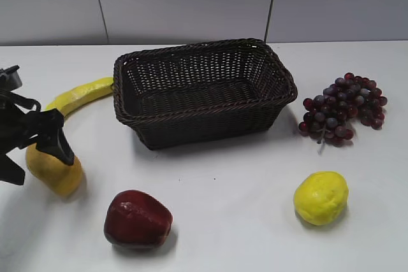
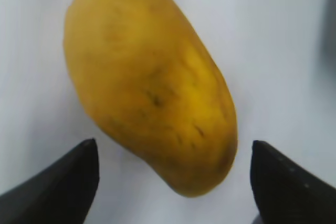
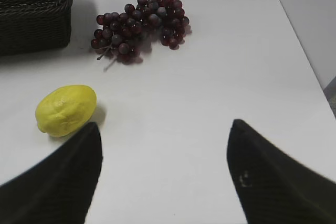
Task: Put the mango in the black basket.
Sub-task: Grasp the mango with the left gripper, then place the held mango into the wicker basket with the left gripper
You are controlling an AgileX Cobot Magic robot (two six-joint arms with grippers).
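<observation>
Mango [image 1: 56, 171] is being seen at the lower left of the exterior frame, lying on the white counter [image 1: 229, 189], partly covered by the left gripper [image 1: 39, 148] that is being held over it. In the left wrist frame the mango [image 2: 152, 82] is filling the centre, tilted from upper left to lower right, and the two dark fingers [image 2: 63, 184] are being held wide apart at the lower corners, with the fruit's lower end between them; no contact with the skin is being shown. The basket [image 1: 204, 90] is being seen at the upper centre of the exterior frame, well apart from the mango, upright on the counter. A banana [image 1: 80, 95] is lying at the upper left, its far end reaching the basket's left rim. An apple [image 1: 137, 219] is sitting at the lower centre, near the mango. A lemon [image 1: 320, 197] is resting at the lower right, and grapes [image 1: 343, 107] are lying at the right, just beside the basket. In the right wrist frame the right gripper [image 3: 163, 174] is being held above bare counter, its fingers [image 3: 58, 182] spread wide and holding nothing, with the lemon [image 3: 65, 110] just beside the left finger's tip.
</observation>
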